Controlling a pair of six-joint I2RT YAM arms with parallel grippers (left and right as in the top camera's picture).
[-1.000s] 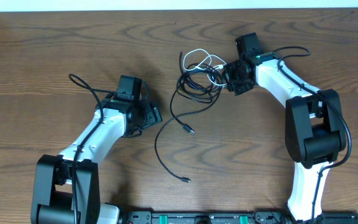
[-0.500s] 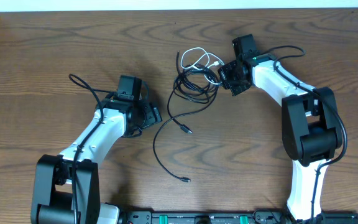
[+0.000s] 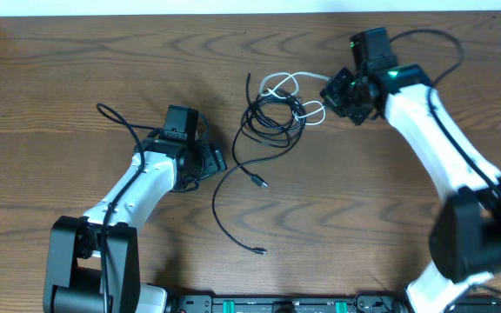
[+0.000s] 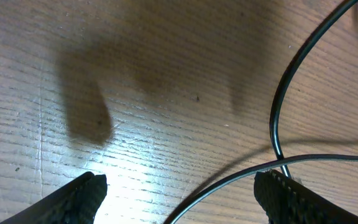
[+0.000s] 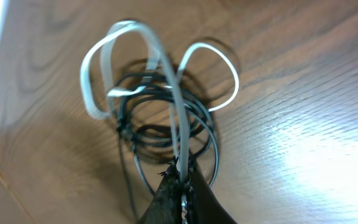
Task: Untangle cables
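Early in the untangling. Clamped in the right gripper (image 5: 180,182): the whitish strand (image 5: 176,118), looped over the black coil (image 3: 268,122) mid-bench (image 3: 76,69) and not yet free of it. One loose black cord (image 3: 220,209) already trailing toward the near edge. Left gripper (image 4: 179,186) spread wide, empty, low over black cord. Bare room on both sides; far edge near the tangle.
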